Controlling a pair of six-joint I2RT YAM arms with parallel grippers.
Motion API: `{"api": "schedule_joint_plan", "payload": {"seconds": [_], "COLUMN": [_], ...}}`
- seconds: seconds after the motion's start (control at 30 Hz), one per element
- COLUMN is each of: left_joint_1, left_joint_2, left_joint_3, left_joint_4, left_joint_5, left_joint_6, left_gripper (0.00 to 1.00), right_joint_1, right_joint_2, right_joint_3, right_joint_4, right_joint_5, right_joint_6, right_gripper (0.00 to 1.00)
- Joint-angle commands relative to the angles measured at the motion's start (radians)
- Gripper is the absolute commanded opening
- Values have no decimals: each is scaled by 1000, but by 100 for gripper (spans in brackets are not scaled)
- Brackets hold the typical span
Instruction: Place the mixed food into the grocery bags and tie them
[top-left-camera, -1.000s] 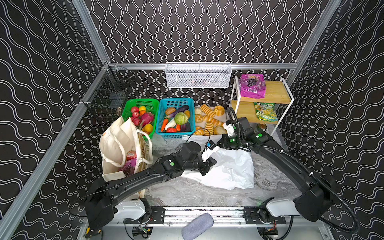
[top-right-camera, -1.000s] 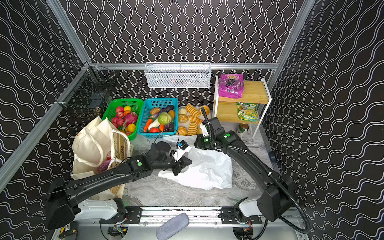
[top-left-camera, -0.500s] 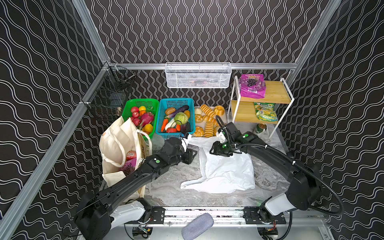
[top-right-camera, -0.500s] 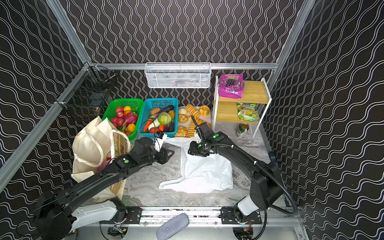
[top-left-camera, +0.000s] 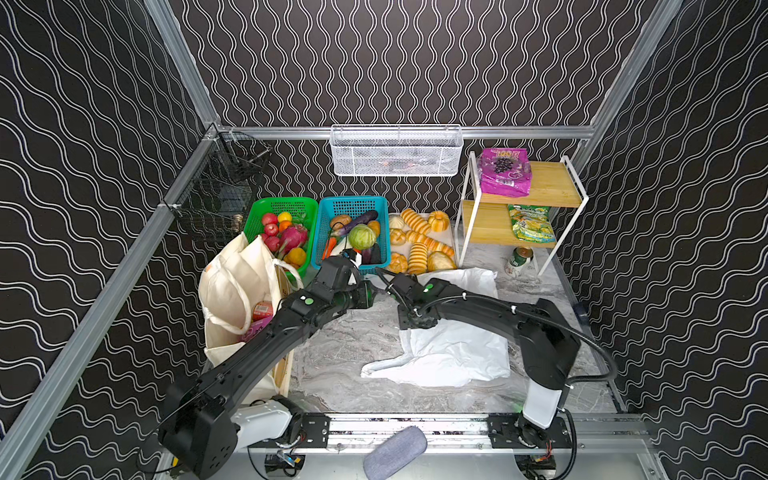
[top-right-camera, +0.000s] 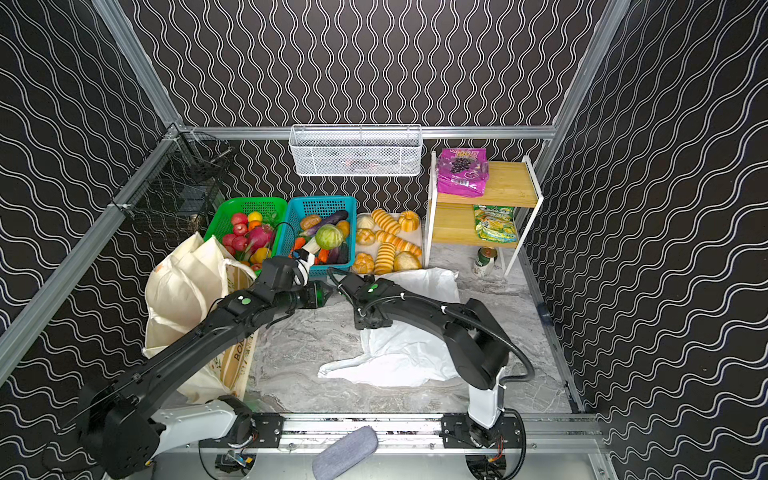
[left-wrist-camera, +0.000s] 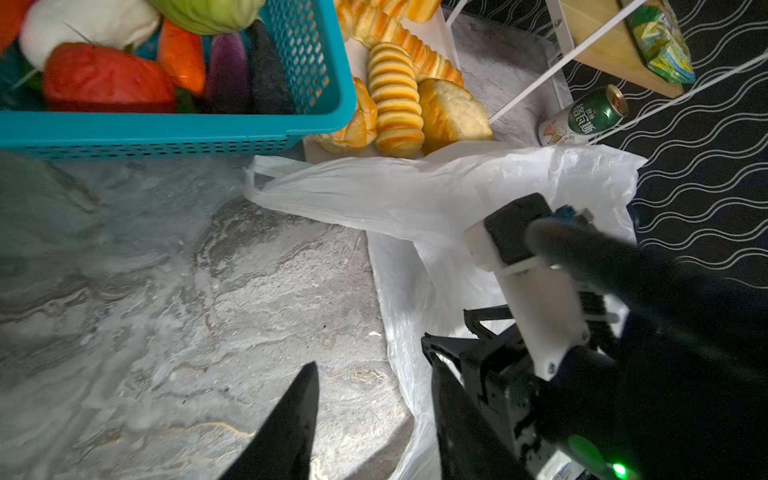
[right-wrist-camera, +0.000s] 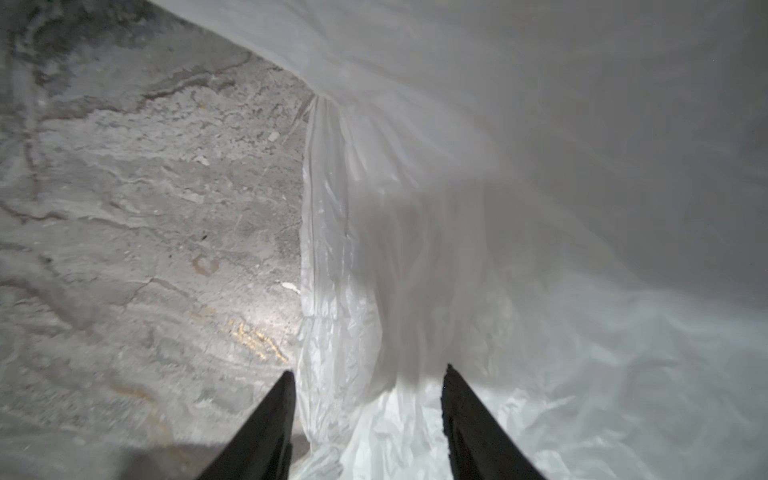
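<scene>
**White plastic bag (top-left-camera: 453, 349) lay flat, nothing gripped**

Left gripper (left-wrist-camera: 374, 370) had fingers spread and empty over marble tabletop (left-wrist-camera: 166, 291), beside the bag; right gripper (right-wrist-camera: 368, 370) had fingers apart, straddling the bag's edge, not pinching; canvas tote (top-left-camera: 232, 282) stood at left, red drink can (top-left-camera: 262, 309) inside; cabbage (top-left-camera: 361, 237) sat in teal basket (top-left-camera: 353, 205).

In a top view, a white mesh basket (top-left-camera: 397, 151) hangs at upper centre, with a black wire basket (top-left-camera: 220, 195) to its left. Lower down, a green basket (top-left-camera: 282, 204) holds red and yellow toy fruit (top-left-camera: 293, 237). Golden toy breads (top-left-camera: 417, 251) lie right of centre (on a white tray (top-left-camera: 452, 236)), beside a two-tier wooden shelf (top-left-camera: 552, 189).
</scene>
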Motion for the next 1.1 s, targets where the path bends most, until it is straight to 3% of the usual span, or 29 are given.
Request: {"api": "schedule_joint_plan", "payload": {"seconds": [0.0,0.13,0.2,0.37,0.4,0.6,0.7,0.8,0.9,1.07], "left_joint_1": [12,19,20,21,22,23,22,22,22,20], "left_joint_2": [-37,-68,-80,-108,-110,-99,-79,-35,93,327], "left_joint_3": [-17,-14,-8,-7,-8,-11,-10,-9,34,185], "left_joint_4": [-25,-41,-50,-56,-54,-17,23,52,21,-99], "left_joint_5": [-54,-68,-72,-71,-68,16,92,127,173,139], "left_joint_6": [-24,-15,-8,-2,-2,29,49,47,86,15], "left_gripper": [47,47,47,48,48,49,53,70,79,77], "right_joint_1": [13,29,36,45,45,40,29,-1,-38,-81], "right_joint_2": [79,134,145,83,60,-112,-210,-298,-359,-419], "right_joint_3": [46,60,61,41,33,0,-26,-95,-158,-240], "right_joint_4": [-115,-137,-142,-155,-150,-123,-71,63,154,246], "right_joint_5": [169,244,264,316,320,340,278,136,11,-79], "right_joint_6": [66,102,110,141,144,108,58,-33,-57,-55], "right_gripper": [57,55,47,2,0,0,0,0,0,7]}}
